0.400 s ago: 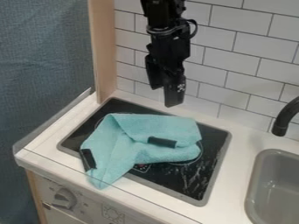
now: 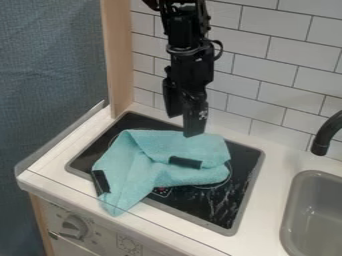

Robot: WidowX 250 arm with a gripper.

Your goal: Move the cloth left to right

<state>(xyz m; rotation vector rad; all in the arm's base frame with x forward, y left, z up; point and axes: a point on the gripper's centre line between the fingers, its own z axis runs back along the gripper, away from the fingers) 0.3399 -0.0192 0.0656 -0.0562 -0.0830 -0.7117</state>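
"Lowered a little and shifted slightly toward the left of the frame since the earlier picture, a black gripper (image 2: 184, 127) hangs at upper center, below its arm (image 2: 184, 32). And the cloth?"

"Unmoved between the two frames, the turquoise cloth (image 2: 137, 172) lies rumpled across a black cooktop (image 2: 217, 205), left of center. One corner extends past the cooktop's near rim, onto the white counter (image 2: 267, 220) at lower left."

"How do the jaws stand?"

"Parted, with a gap between the two fingers and nothing held. One tip overlaps the cloth's far edge from this angle; whether they touch, the pictured scene does not tell."

"Any markings on the fabric?"

"Two dark patches: one (image 2: 185, 162) near the middle of the frame, another (image 2: 101, 181) on the cloth's left side."

"And the surroundings?"

"A gray sink (image 2: 294, 205) sits at lower right, beneath a black faucet (image 2: 323, 137) at the right edge. White tiles (image 2: 267, 80) line the wall behind, beside an upright wooden panel (image 2: 119, 60). Blue-gray fabric (image 2: 50, 75) hangs at upper left, and a knob (image 2: 72, 227) marks the counter's front at lower left."
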